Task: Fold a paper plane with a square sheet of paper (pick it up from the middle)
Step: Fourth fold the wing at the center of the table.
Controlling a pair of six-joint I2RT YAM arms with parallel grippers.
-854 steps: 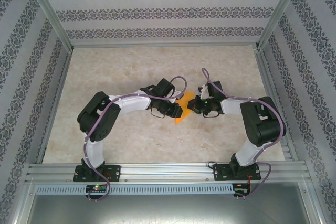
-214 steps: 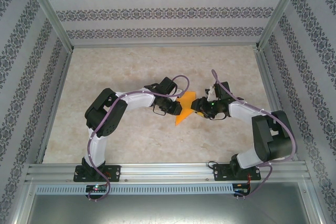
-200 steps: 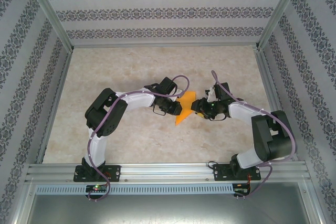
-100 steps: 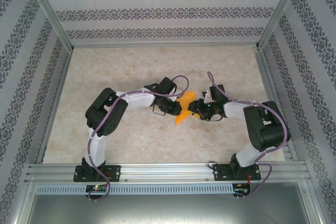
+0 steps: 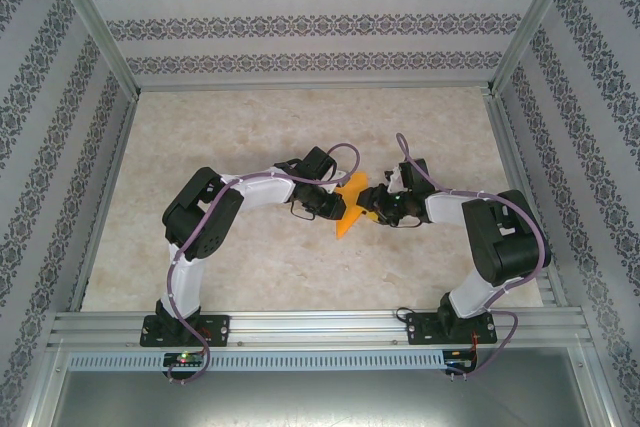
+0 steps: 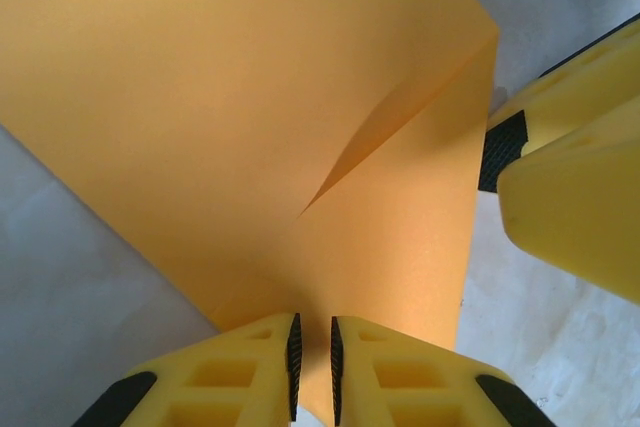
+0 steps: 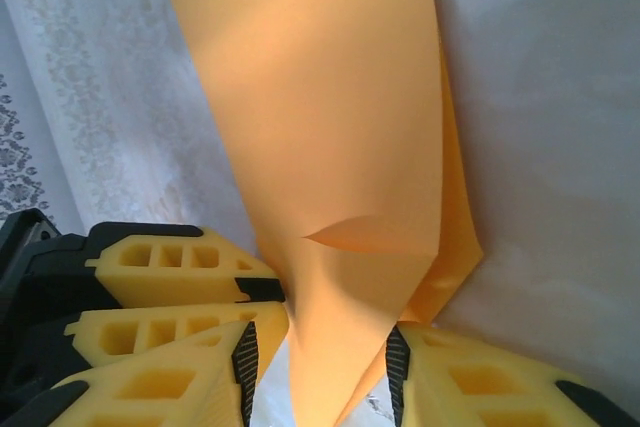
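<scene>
- While my left hand (image 6: pixel 312 339) is slightly open over the near corner of the orange sheet of paper (image 6: pixel 230 87), the sheet is spreading ahead of it.
- My right hand (image 7: pixel 320 352) is straddling the creased sheet, unclenched, just opposite my left.

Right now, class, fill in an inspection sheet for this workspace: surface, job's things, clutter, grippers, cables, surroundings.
Surface: beige marbled table.
Job's things: orange paper, partly folded with a crease showing, mid-table between the two grippers.
Clutter: nothing seen.
Grippers: left gripper slightly open at the paper's edge; right gripper has its jaws apart around the paper, with a gap beside one pad.
Cables: purple cables loop along both arms, off the paper.
Surroundings: patterned walls on three sides; metal frame at the near edge.
</scene>
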